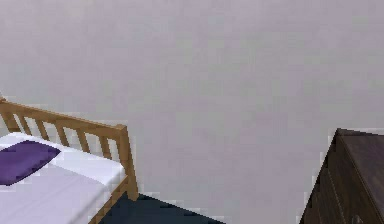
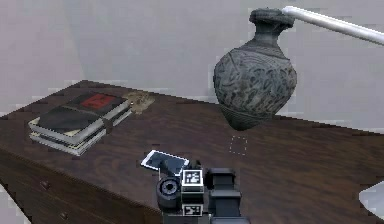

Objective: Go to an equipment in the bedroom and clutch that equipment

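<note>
1. Dark wood tabletop (image 2: 300, 170) spans the arm side view, with white wall behind it.
2. Gripper (image 2: 168, 186) is at bottom centre above the tabletop's near part, two white marker squares on it.
3. Flat white-and-blue slab (image 2: 163, 160) lies on the table at the gripper's far end. Contact can't be told, nor whether the gripper holds anything.
4. Stack of books (image 2: 78, 122) is on the table's left part, a red-covered one on the far side.
5. Small brownish object (image 2: 138, 100) is near the back edge, just beside the books.
6. Big dark grey vase (image 2: 253, 80) with a patterned body is at upper right. What it rests on can't be told.
7. Equipment can't be picked out for sure. A long white rod (image 2: 335, 25) slants in from the upper right edge, its end at the vase's rim.
8. Forward view: light wooden bed frame (image 1: 85, 135) is at lower left, with white bedding and a purple pillow (image 1: 22, 160). Dark wood dresser (image 1: 350, 180) is at lower right, white wall between them.
</note>
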{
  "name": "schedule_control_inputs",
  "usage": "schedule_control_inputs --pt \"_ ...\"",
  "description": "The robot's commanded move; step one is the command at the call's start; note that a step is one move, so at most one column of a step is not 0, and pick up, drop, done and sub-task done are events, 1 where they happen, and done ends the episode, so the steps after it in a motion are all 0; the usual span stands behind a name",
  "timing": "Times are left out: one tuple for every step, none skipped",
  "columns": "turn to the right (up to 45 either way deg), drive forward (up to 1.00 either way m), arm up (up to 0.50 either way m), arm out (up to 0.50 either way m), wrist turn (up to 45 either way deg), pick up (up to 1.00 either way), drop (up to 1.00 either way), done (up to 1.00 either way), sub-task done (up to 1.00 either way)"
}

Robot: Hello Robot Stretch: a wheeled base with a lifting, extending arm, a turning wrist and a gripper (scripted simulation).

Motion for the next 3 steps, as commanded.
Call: schedule_control_inputs --pt "0.0 0.0 0.0 0.0 0.0 1.0 0.0 0.0 0.0" --pt "0.0 0.0 0.1 0.0 0.0 0.0 0.0 0.0 0.0" --pt "0.0 0.0 0.0 0.0 0.0 0.0 0.0 1.0 0.0"
